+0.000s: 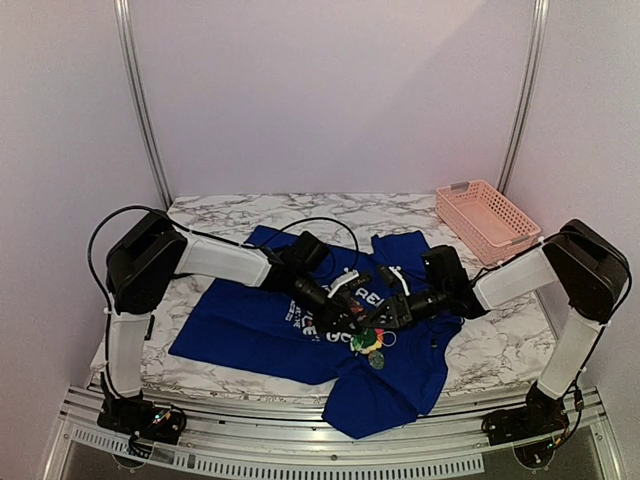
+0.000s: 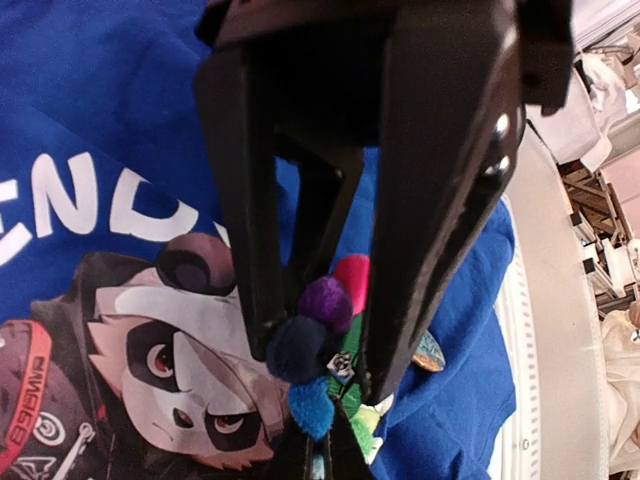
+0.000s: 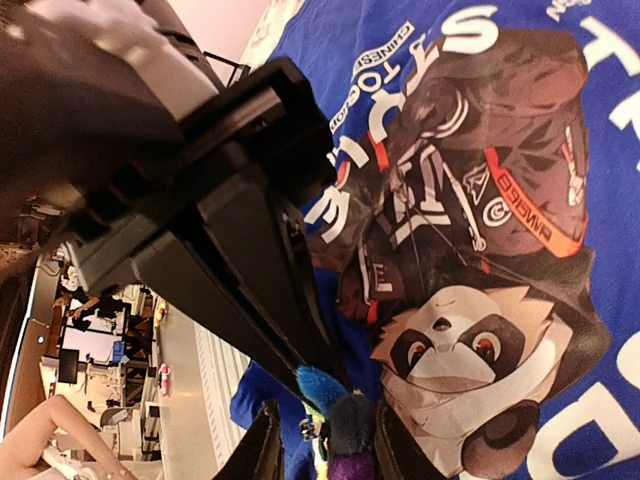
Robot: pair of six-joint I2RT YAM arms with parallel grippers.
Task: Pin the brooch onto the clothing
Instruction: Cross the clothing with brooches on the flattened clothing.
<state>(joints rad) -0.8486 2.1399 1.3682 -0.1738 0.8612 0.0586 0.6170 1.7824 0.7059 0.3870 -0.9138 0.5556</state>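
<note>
Left wrist view: my left tool pinches the brooch over the soft clothing, beside the print. It looks light and fluffy, so I should hold its firm middle. My right tool is right by it; I cannot tell if it grips.

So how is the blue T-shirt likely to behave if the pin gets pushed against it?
Probably floppy: the T-shirt lies creased and its lower part hangs over the table at the near edge, so it would likely bunch or give way rather than resist. It looks thin and light, so it may also slide on that smooth marbled surface.
</note>
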